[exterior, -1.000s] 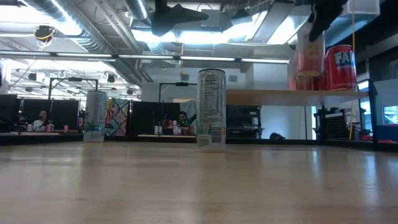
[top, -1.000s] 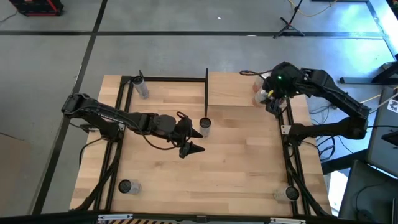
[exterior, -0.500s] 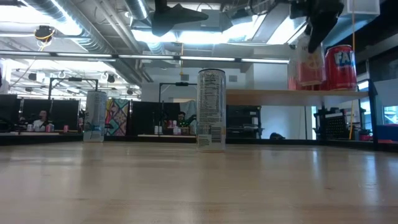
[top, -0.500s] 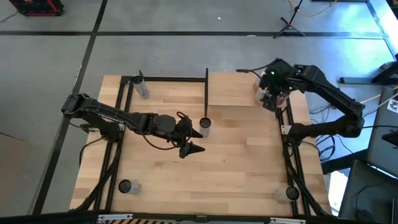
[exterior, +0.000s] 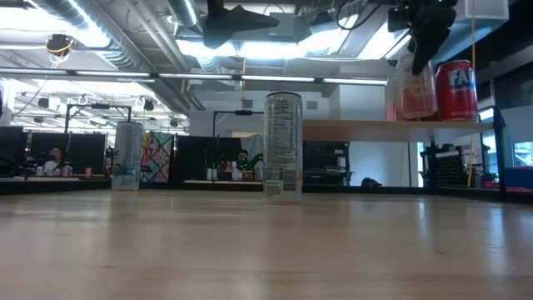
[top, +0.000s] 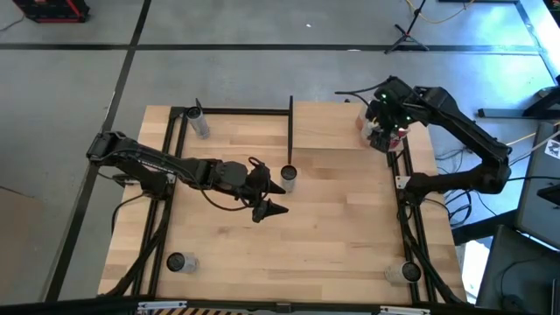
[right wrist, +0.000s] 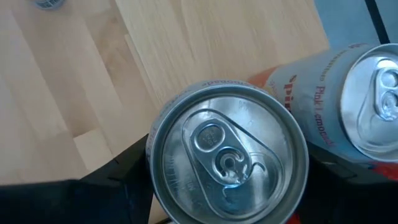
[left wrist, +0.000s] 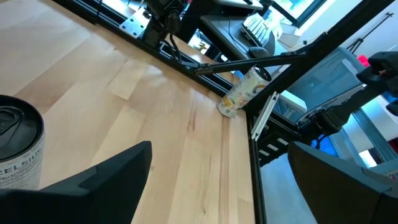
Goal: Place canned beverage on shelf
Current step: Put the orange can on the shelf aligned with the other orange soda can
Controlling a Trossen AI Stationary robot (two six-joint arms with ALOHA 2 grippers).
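Note:
The shelf (top: pixel 328 131) is a pale raised board at the table's far right; the low view shows its edge (exterior: pixel 358 127). My right gripper (top: pixel 381 131) (exterior: pixel 425 50) is over it, shut on a pale pink can (exterior: pixel 414 92) with a silver top (right wrist: pixel 227 155). A red can (exterior: pixel 455 87) stands right beside it on the shelf. My left gripper (top: pixel 278 198) (left wrist: pixel 217 186) is open and empty above the table's middle. A tall can (top: pixel 288 178) (exterior: pixel 283 146) stands on its base just beyond the left gripper's far finger. My right gripper pinches the can's upper wall (right wrist: pixel 152 155), just below the rim, between its two fingers (right wrist: pixel 127 180). The fingers come from above and point down. The can is upright, and in the low view its base (exterior: pixel 414 117) is level with the shelf board.
Another can with pink lettering (right wrist: pixel 348 106) stands close beside the held one. Single cans stand at the table's far left (top: pixel 199 122), near left (top: pixel 178 262) and near right (top: pixel 409 273) (left wrist: pixel 245 92). Thin black posts (top: pixel 290 131) edge the shelf.
My right gripper has gone a little toward the table's far edge over the shelf, still shut on the can. The can looked tilted half a second ago and is now upright beside the red can.

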